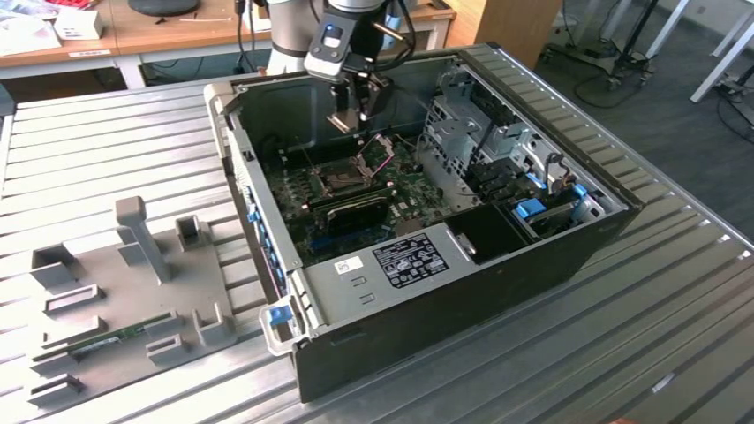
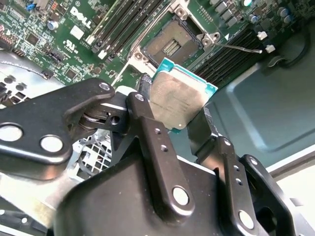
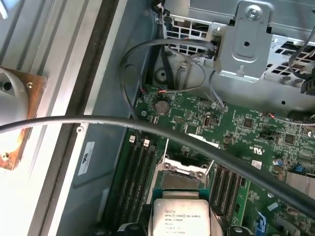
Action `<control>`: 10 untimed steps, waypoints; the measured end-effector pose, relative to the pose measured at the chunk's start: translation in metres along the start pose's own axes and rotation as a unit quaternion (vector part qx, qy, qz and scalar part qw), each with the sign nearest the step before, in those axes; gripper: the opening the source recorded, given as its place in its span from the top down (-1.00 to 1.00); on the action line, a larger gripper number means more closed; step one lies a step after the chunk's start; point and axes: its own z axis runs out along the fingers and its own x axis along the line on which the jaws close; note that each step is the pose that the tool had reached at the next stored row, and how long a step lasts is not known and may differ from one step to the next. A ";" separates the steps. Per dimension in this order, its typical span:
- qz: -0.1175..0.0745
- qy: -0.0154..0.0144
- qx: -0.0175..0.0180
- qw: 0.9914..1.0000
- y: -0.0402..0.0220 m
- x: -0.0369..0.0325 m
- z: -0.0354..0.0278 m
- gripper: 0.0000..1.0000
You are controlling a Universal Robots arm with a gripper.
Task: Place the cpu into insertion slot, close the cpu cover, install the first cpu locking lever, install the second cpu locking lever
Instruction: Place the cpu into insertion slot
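your tool [image 2: 174, 100] is clamped on the cpu [image 2: 181, 93], one black finger [image 2: 147, 105] against one edge and the other finger pressed to the opposite edge, so the chip sits pinched between them with its pale metal face and teal rim showing. in the first wrist view the cpu [image 3: 179, 216] shows its printed face, with the insertion slot [image 3: 181, 172] just beyond it on the green board [image 3: 256, 132]. in the second wrist view the insertion slot [image 2: 172, 43] lies uncovered, its dark contact field ringed by silver frame corners, and the cpu is apart from it, held in the air and not seated. a thin metal lever rod [image 2: 238, 48] juts out beside the socket, and long black memory slots [image 2: 123, 24] run along its other side. in the exterior view you see the tool [image 1: 353, 119] hanging inside the open computer case [image 1: 471, 291], over the insertion slot [image 1: 334, 181] and well clear of it. the case lies on its side on the slatted metal counter [image 1: 659, 291], with a grey fixture tray [image 1: 118, 291] near it toward the exterior view's left. a black cable [image 3: 147, 123] crosses the first wrist view in front of the board, below the grey drive cage [image 3: 246, 44].
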 end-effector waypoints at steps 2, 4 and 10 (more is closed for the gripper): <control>0.003 0.000 0.000 1.000 -0.0011 0.0003 0.0001 -0.08; 0.016 -0.001 0.000 1.000 -0.0011 0.0003 0.0007 -0.08; 0.069 -0.006 -0.001 0.998 -0.0013 0.0002 0.0028 -0.08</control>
